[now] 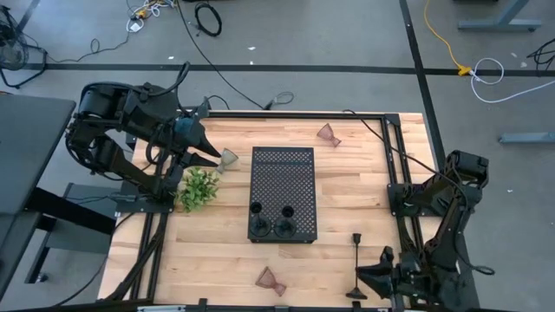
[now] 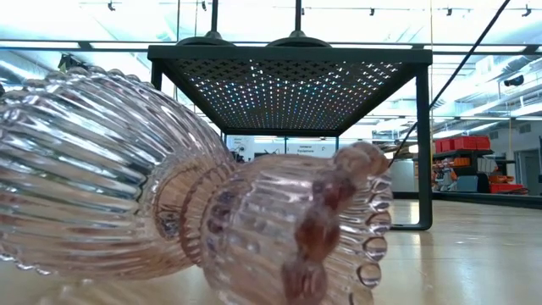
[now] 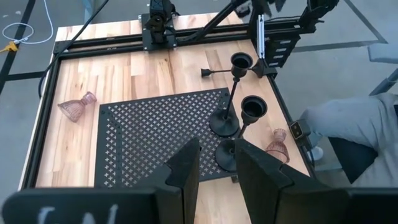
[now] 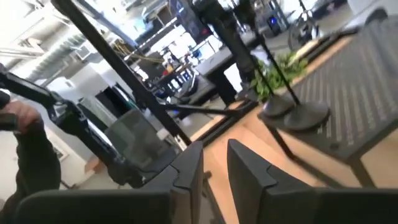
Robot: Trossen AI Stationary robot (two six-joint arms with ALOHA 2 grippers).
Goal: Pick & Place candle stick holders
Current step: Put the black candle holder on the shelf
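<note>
Two black candle stick holders (image 1: 271, 227) stand upright on their disc bases at the near end of the black perforated tray (image 1: 282, 173). A third (image 1: 355, 260) lies on the table at the near right, disc base (image 1: 356, 293) toward the near edge. My right gripper (image 1: 362, 279) points level inward above that base end, with a narrow gap between its fingers (image 4: 214, 155). Pinkish glass cups lie on their sides at the far edge (image 1: 328, 133) and the near edge (image 1: 270, 280). A greyish cup (image 1: 230, 159) sits under my raised left gripper (image 3: 214, 165), which is open with nothing between its fingers. My right gripper is level well above the base end of the lying candle stick holder (image 1: 355, 286). Its own wrist view shows nothing between the fingers, and in the high view the arm covers the spot. It does not touch the holder.
A green plant sprig (image 1: 199, 186) lies left of the tray. The tray stands on legs (image 2: 423, 144) above the wood. Black frame rails (image 1: 395, 165) run along the table's sides. A person in grey (image 3: 354, 127) sits beyond the near edge.
</note>
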